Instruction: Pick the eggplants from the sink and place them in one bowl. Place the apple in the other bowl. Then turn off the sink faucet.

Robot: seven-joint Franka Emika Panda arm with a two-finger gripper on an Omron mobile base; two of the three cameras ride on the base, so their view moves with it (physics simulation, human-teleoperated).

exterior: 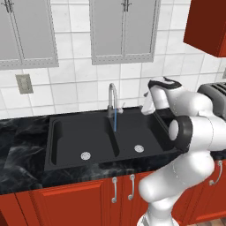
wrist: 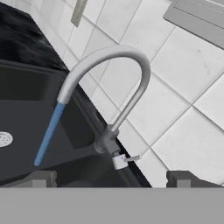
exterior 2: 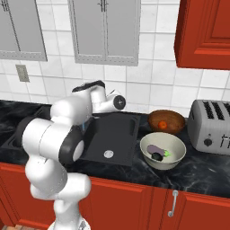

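The silver faucet (wrist: 131, 65) arches close in front of my open gripper (wrist: 112, 179) in the hand view, and its small side lever (wrist: 130, 159) sits just above and between the fingertips (wrist: 41, 178). A blue stream of water (wrist: 48, 133) runs from the spout into the black sink (exterior: 88, 132). In the left base view my hand hovers right of the faucet (exterior: 113, 99). Both eggplants, one pale purple (exterior 2: 155, 148) and one almost black (exterior 2: 157, 156), lie in the pale bowl (exterior 2: 175, 143). The apple (exterior 2: 163, 124) rests in the reddish-brown bowl (exterior 2: 173, 117).
A silver toaster (exterior 2: 211, 126) stands on the dark counter right of the bowls. Each sink basin has a round drain (exterior: 85, 155). White tiled wall and grey cabinets rise behind the faucet. A red cabinet (exterior 2: 204, 31) hangs at upper right.
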